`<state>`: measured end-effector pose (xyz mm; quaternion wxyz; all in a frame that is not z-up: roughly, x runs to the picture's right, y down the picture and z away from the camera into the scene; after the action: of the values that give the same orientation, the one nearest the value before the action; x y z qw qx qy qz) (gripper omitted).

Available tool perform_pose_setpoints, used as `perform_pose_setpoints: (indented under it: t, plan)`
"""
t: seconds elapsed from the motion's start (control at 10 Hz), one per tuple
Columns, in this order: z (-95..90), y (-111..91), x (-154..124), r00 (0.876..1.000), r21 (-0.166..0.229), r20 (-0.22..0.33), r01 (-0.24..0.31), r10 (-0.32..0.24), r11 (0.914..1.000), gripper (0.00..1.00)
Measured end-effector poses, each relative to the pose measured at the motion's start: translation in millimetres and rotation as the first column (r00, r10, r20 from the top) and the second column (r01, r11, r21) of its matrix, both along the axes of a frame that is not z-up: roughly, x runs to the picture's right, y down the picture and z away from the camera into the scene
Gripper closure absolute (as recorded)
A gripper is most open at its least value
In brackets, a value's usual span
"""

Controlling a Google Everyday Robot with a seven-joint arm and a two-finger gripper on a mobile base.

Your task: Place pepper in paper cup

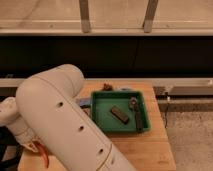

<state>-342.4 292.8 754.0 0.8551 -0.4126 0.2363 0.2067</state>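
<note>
My big white arm point(65, 125) fills the left and middle of the camera view. The pepper point(43, 154), a slim curved orange-red chili, shows at the lower left just under the arm, over the wooden table point(150, 145). My gripper point(26, 145) is at the lower left by the pepper's upper end, mostly hidden behind the arm. The paper cup is hidden or out of view.
A green tray point(102, 116) sits on the table's right half with a dark rectangular block point(119, 114) and a metal utensil point(134, 107) in it. A small brown object point(106, 87) lies behind the tray. A bit of something blue point(83, 102) shows left of it.
</note>
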Motion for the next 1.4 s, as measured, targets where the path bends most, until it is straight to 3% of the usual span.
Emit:
perform_pose_setpoints:
  t: [0.1, 0.7, 0.8, 1.1, 1.4]
  plan:
    - [2.6, 11.3, 18.4, 1.0, -0.014, -0.016, 0.02, -0.02, 0.9997, 1.0]
    - [-1.8, 5.4, 16.5, 1.0, 0.004, -0.002, -0.012, 0.012, 0.9999, 1.0]
    - [-6.5, -6.4, 31.3, 0.999, 0.032, -0.009, -0.038, 0.038, 0.9988, 1.0]
    - [-40.3, -66.5, 72.4, 0.994, 0.134, -0.025, -0.098, 0.102, 0.9862, 1.0]
    - [-69.0, -135.2, 105.6, 0.987, 0.243, -0.039, -0.142, 0.156, 0.9596, 1.0]
